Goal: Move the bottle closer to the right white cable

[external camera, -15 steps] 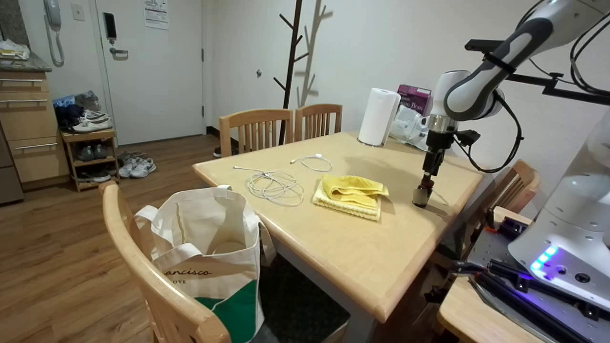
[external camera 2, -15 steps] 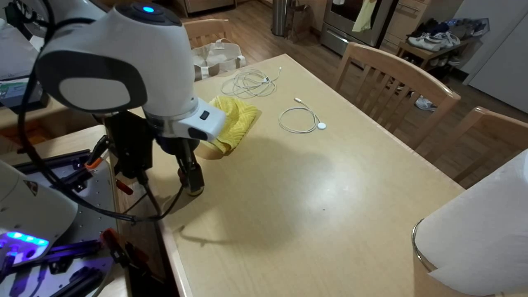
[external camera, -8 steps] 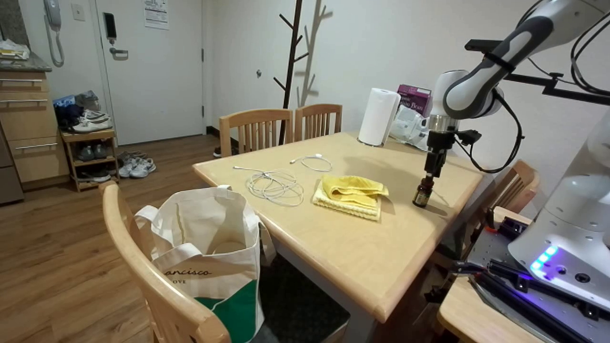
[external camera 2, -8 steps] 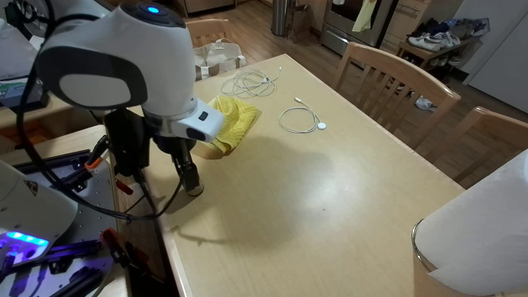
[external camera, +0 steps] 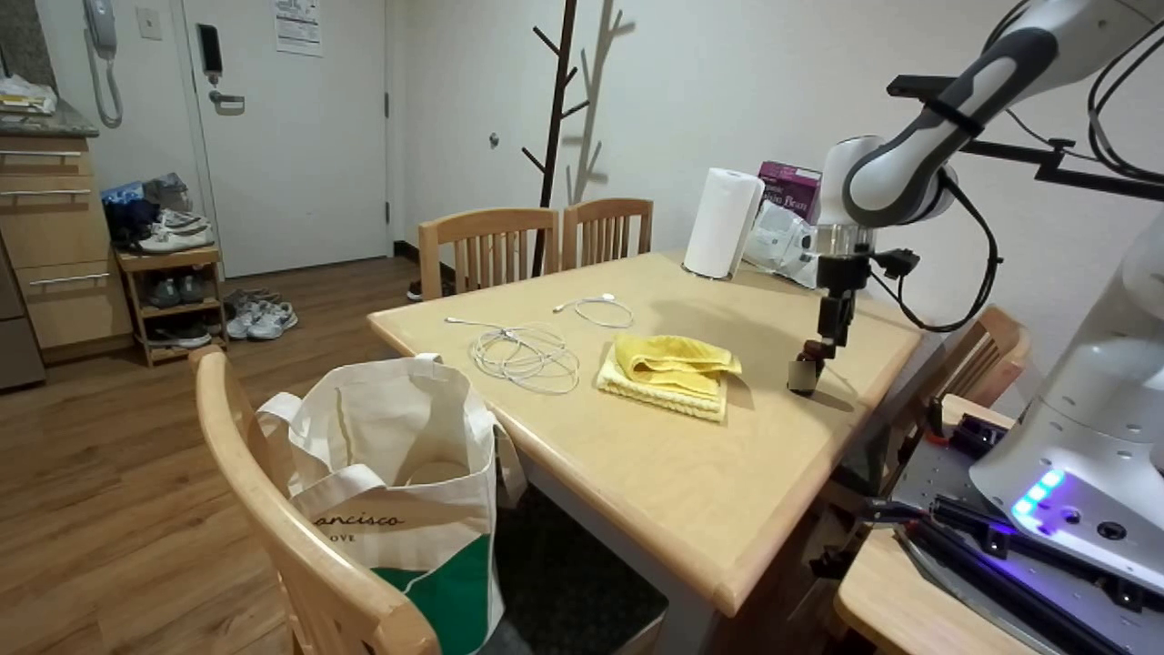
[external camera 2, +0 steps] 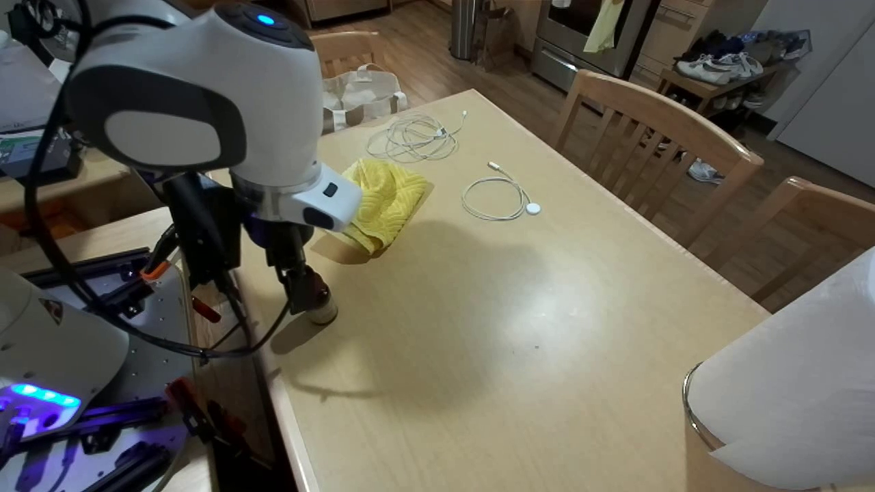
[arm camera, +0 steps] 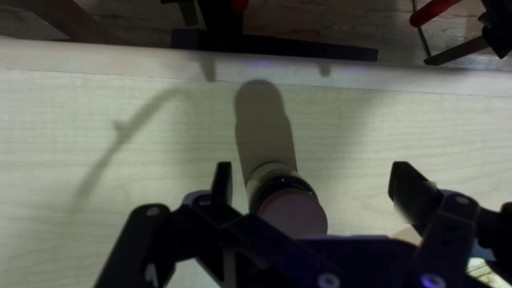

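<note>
The small dark brown bottle (external camera: 802, 376) stands upright on the table near the robot's edge. In an exterior view its lower body (external camera 2: 324, 312) shows beside the gripper. In the wrist view its reddish-brown cap (arm camera: 294, 212) lies between the spread fingers, closer to the left one, with gaps on both sides. My gripper (arm camera: 312, 174) is open, low over the bottle; it also shows in both exterior views (external camera: 829, 338) (external camera 2: 297, 290). The right white cable (external camera: 605, 314), a small loop with a round white puck, lies across the table; it also shows in an exterior view (external camera 2: 493, 217).
A folded yellow cloth (external camera: 673, 368) lies between the bottle and a larger coiled white cable (external camera: 526, 359). A paper-towel roll (external camera: 723, 223) stands at the table's end, also in an exterior view (external camera 2: 793, 383). Chairs (external camera 2: 656, 150) and a tote bag (external camera: 400, 455) flank the table.
My gripper has drawn back slightly toward the robot's base, uncovering more of the bottle in an exterior view. The bottle, cloth and cables have stayed in place.
</note>
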`<state>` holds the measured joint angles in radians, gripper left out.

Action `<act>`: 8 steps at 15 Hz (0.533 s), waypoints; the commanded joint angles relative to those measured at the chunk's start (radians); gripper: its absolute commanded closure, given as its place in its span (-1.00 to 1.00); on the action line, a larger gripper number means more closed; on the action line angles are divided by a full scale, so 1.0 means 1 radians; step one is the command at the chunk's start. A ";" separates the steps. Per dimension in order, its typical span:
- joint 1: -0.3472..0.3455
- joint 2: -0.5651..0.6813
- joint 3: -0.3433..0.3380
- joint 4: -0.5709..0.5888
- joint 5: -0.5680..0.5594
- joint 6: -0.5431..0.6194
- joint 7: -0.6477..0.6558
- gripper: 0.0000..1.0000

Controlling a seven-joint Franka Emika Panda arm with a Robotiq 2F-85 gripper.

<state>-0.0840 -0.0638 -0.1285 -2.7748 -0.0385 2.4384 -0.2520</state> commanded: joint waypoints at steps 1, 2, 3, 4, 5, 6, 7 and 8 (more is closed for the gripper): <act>0.006 0.013 0.019 0.001 -0.011 -0.009 -0.019 -1.00; 0.007 0.016 0.023 0.001 -0.021 -0.009 -0.012 -1.00; 0.010 0.019 0.025 0.001 -0.019 -0.006 -0.013 -1.00; 0.012 0.022 0.026 0.001 -0.012 -0.006 -0.019 -1.00; 0.013 0.027 0.028 0.001 -0.008 -0.003 -0.025 -1.00; 0.012 0.033 0.029 0.001 -0.012 0.009 -0.031 -1.00; 0.011 0.040 0.029 0.001 -0.018 0.022 -0.030 -1.00; 0.009 0.044 0.028 0.001 -0.015 0.033 -0.040 -1.00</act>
<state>-0.0715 -0.0420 -0.1050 -2.7750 -0.0460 2.4411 -0.2619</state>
